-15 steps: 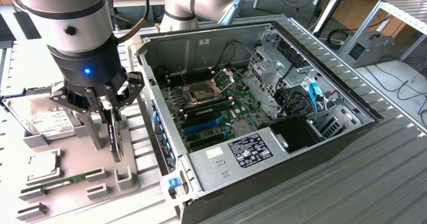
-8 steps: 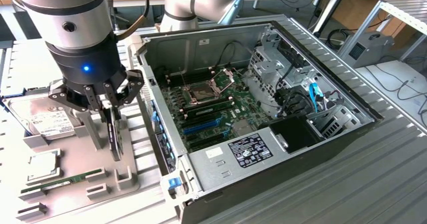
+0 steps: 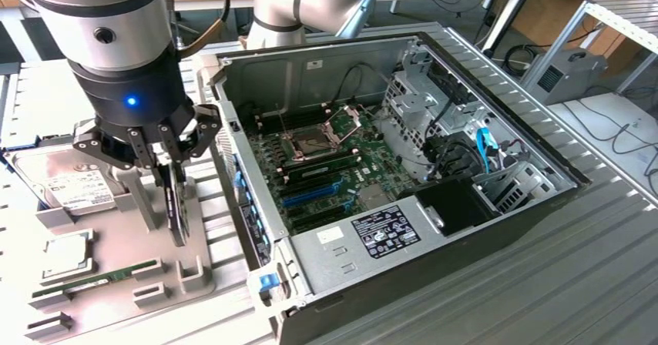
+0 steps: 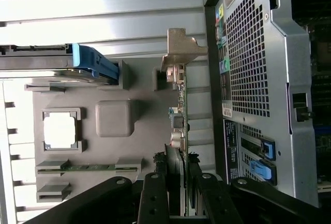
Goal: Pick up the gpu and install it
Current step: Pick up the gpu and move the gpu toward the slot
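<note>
**Inspector A:** Attitude of the gpu (image 4: 179, 111)?

**Inspector B:** On edge, upright, held above the grey holder tray (image 4: 147, 146). The long axis runs along the tray, parallel to the side of the open computer case (image 3: 463, 256). The silver bracket (image 4: 182, 48) leads, pointing to the end of the tray where the hard drive (image 3: 72, 187) lies. The black fan (image 4: 173, 168) is on the face turned away from the case.

**Inspector A:** Position relative to the tool?

**Inspector B:** The gripper (image 3: 169, 202) stands directly above the card. Its fingers (image 4: 155, 198) reach down on either side of the fan end. The bracket end runs clear beyond them.

**Inspector A:** Condition of the grip?

**Inspector B:** Clamped on the card. From the wrist, the fingers sit against both faces with no gap visible. The lower edge has left its slot.

**Inspector A:** Differences between views?

**Inspector B:** The exterior view gives the case interior, motherboard up, at the exterior view's right of the tray. It also shows the processor (image 3: 65, 256) and the memory stick (image 3: 98, 277) on the tray. There the card is a thin dark edge. The wrist view shows the card end-on, its bracket, and the case's perforated rear panel (image 4: 248, 53) just beside it.
</note>
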{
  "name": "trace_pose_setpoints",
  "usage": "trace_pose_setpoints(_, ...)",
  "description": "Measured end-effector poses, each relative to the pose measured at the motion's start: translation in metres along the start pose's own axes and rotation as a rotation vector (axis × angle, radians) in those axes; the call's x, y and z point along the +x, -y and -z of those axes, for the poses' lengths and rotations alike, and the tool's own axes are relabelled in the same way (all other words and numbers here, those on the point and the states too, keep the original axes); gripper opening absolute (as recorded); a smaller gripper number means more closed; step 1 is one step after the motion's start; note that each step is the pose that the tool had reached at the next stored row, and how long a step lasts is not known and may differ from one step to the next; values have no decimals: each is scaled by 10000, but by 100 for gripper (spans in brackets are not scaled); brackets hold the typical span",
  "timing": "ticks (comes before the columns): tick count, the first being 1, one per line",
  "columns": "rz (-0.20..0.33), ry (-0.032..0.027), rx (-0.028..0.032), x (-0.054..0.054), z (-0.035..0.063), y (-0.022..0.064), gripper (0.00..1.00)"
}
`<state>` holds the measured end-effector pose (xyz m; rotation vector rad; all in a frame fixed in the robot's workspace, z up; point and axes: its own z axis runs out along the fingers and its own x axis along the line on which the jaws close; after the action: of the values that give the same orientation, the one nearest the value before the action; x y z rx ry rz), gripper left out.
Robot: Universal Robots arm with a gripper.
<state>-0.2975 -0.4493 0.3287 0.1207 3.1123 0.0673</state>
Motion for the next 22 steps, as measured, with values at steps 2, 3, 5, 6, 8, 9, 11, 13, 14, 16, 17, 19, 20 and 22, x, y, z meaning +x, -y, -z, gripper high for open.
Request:
trace_pose_setpoints(2, 0, 0, 0, 0, 11, -1, 27)
trace_pose_setpoints(3, 0, 0, 0, 0, 15, -1, 27)
trace_pose_setpoints(5, 0, -1, 0, -1, 27, -1, 27)
trace_pose_setpoints(6, 0, 0, 0, -1, 32, -1, 27)
trace_pose_setpoints(8, 0, 0, 0, -1, 42, -2, 27)
trace_pose_setpoints(9, 0, 0, 0, -1, 63, -3, 27)
trace_pose_setpoints(11, 0, 0, 0, -3, 125, -6, 27)
trace_pose_setpoints(13, 0, -1, 1, -4, 151, -7, 27)
trace_pose_setpoints(14, 0, -1, 0, -5, 194, -9, 27)
trace_pose_setpoints(16, 0, 0, 0, -6, 270, -12, 27)
trace_pose_setpoints(17, 0, 0, 0, -7, 302, -13, 27)
trace_pose_setpoints(19, 0, 0, 0, -9, 384, -17, 27)
trace_pose_setpoints(20, 0, 0, -1, -10, 413, -18, 27)
trace_pose_setpoints(22, 0, 0, -6, -11, 437, -19, 27)
